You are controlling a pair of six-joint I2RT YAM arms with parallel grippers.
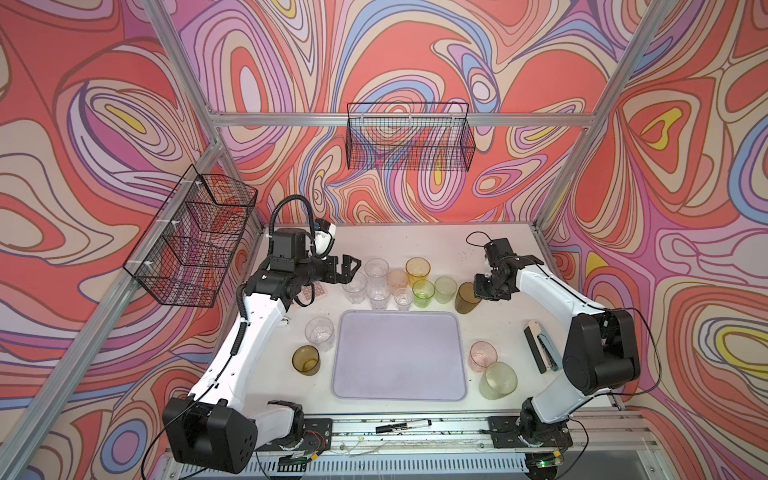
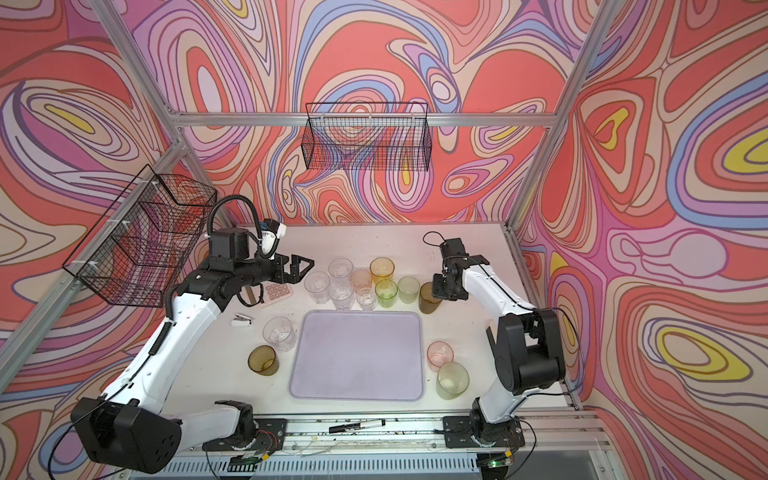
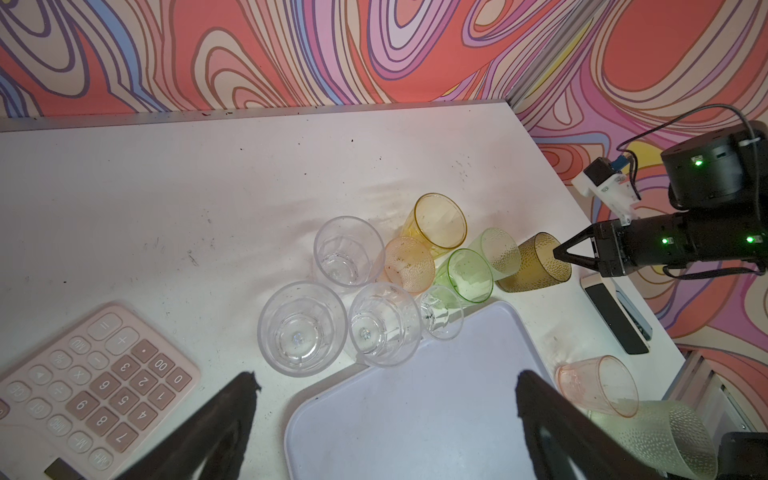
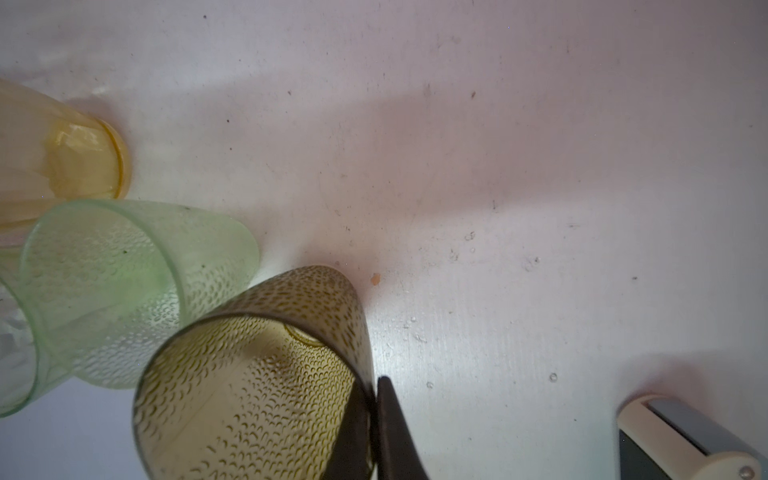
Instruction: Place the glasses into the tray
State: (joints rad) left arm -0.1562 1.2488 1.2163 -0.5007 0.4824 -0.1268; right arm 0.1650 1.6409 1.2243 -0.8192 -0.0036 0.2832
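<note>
step: lift olive-brown glass (image 4: 257, 374) | right fingers (image 4: 392, 419) pinching its rim wall, one inside | left fingers (image 3: 232, 415) spread, holding nothing | glass on counter (image 1: 457, 249), just beyond empty tray (image 1: 399, 357) | advice: rise straight, clear pale green glass (image 4: 124, 282) close beside, keep upright

The tray (image 1: 399, 357) lies mid-table (image 1: 436, 245), toward the near edge. A cluster of glasses (image 1: 397, 277) stands just behind it, with the rightmost glass (image 1: 466, 297) at the cluster's right end. A left pair of glasses (image 1: 319, 333) stands beside the tray's left edge, and a right pair (image 1: 483, 355) by its near right corner. A calculator (image 2: 277, 293) lies left of the cluster.
</note>
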